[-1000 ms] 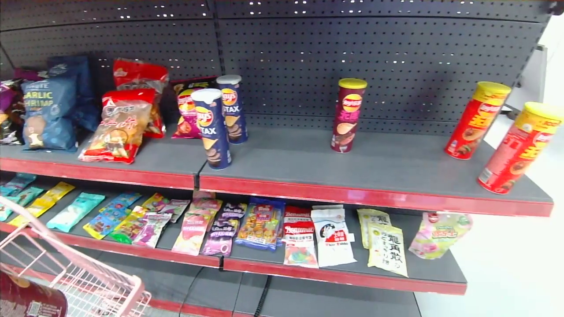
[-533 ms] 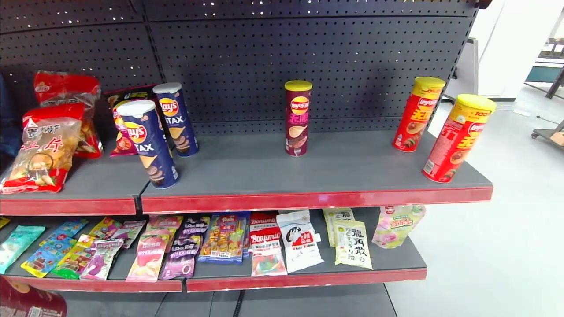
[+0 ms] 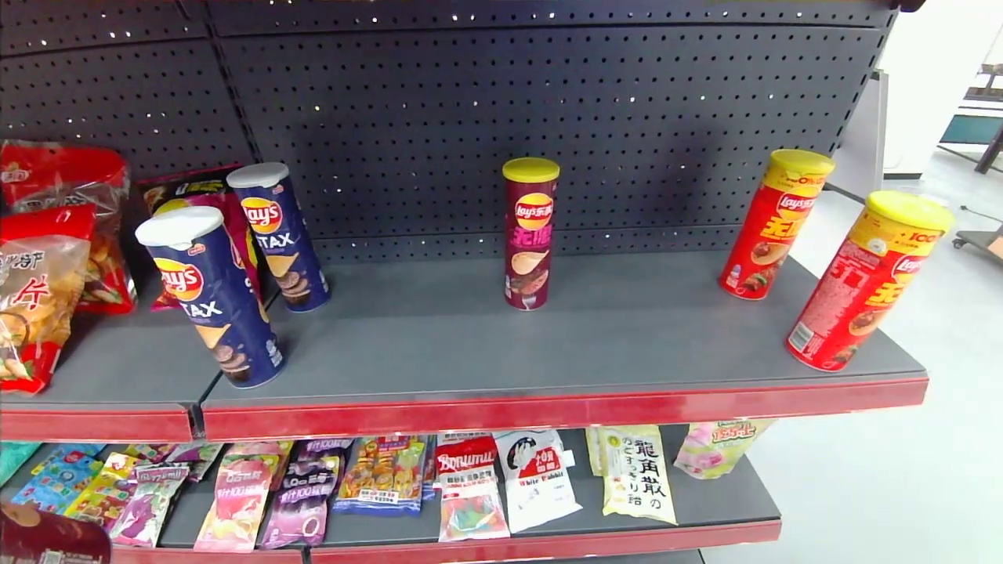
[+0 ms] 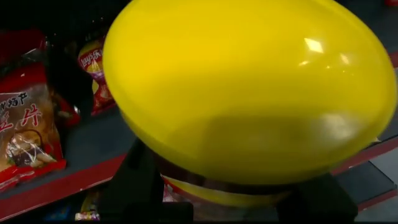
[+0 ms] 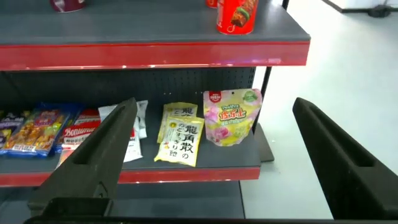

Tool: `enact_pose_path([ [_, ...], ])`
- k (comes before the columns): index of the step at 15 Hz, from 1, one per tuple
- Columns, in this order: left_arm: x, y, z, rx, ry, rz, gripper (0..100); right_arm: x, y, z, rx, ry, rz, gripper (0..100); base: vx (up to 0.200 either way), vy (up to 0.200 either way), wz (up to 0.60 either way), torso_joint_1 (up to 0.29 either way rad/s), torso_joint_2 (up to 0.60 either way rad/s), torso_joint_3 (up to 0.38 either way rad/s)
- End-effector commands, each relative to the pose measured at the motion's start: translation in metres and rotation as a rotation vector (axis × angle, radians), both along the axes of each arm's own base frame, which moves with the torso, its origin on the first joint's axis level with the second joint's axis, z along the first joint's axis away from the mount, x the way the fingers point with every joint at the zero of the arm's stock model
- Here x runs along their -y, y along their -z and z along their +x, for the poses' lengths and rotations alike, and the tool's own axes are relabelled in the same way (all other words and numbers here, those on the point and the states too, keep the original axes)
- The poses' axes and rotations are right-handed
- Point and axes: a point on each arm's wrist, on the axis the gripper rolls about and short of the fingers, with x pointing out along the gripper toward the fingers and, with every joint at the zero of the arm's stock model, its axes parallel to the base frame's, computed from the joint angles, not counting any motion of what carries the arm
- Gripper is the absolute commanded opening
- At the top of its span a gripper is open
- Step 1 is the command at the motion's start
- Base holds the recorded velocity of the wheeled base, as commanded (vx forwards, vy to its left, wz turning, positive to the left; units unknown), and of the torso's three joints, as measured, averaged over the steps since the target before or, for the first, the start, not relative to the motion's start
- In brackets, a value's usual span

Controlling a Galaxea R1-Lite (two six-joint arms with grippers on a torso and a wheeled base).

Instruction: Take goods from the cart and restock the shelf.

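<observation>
A yellow-lidded maroon chip can (image 4: 249,87) is clamped between the left gripper's (image 4: 230,196) fingers, held before the shelf's (image 3: 548,407) red front edge. The right gripper's (image 5: 214,106) fingers are spread wide apart, faced toward the lower shelf's (image 5: 249,157) right end.

A dark perforated back panel (image 3: 627,117) rises behind the shelf (image 3: 548,411), with pinpricks of light showing through some of its holes. To the right lies pale grey floor (image 3: 901,486), with a white wall (image 3: 932,78) and a low dark frame on casters (image 3: 975,235) farther back.

Yellow-lidded maroon chip can (image 4: 249,87) held low before shelf (image 3: 439,345).
</observation>
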Motion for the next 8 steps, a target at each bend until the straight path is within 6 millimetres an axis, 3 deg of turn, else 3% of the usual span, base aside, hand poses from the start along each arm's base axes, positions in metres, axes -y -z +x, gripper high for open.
enact_pose_path([
  [1, -0.001, 0.008, -0.009, 0.033, 0.001, 0.010, 0, 0.000, 0.000, 0.000, -0.002, -0.009, -0.011, 100, 0.000, 0.000, 0.00, 0.000, 0.00, 0.000],
  [2, -0.001, 0.013, -0.011, 0.037, -0.003, 0.026, 0, -0.001, -0.004, -0.001, 0.010, -0.032, -0.034, 100, 0.000, 0.000, 0.00, 0.000, 0.00, 0.000],
  [3, -0.001, 0.018, -0.016, 0.051, -0.006, 0.053, 0, -0.002, -0.078, 0.009, -0.001, -0.102, -0.021, 100, 0.000, 0.000, 0.00, 0.000, 0.00, 0.000],
  [4, -0.002, 0.021, -0.021, 0.048, -0.007, 0.065, 0, -0.003, -0.121, 0.032, -0.041, -0.116, 0.016, 100, 0.000, 0.000, 0.00, 0.000, 0.00, 0.000],
  [5, -0.002, 0.022, -0.022, 0.051, -0.011, 0.071, 0, -0.005, -0.140, 0.051, -0.073, -0.224, -0.039, 100, 0.000, 0.000, 0.00, 0.000, 0.00, 0.000],
  [6, -0.002, 0.020, -0.021, 0.052, -0.020, 0.072, 0, -0.009, -0.143, 0.062, -0.095, -0.338, -0.119, 100, 0.000, 0.000, 0.00, 0.000, 0.00, 0.000],
  [8, -0.003, 0.014, -0.023, 0.067, -0.034, 0.070, 0, -0.024, -0.149, 0.118, -0.171, -0.436, -0.153, 100, 0.000, 0.000, 0.00, 0.000, 0.00, 0.000],
])
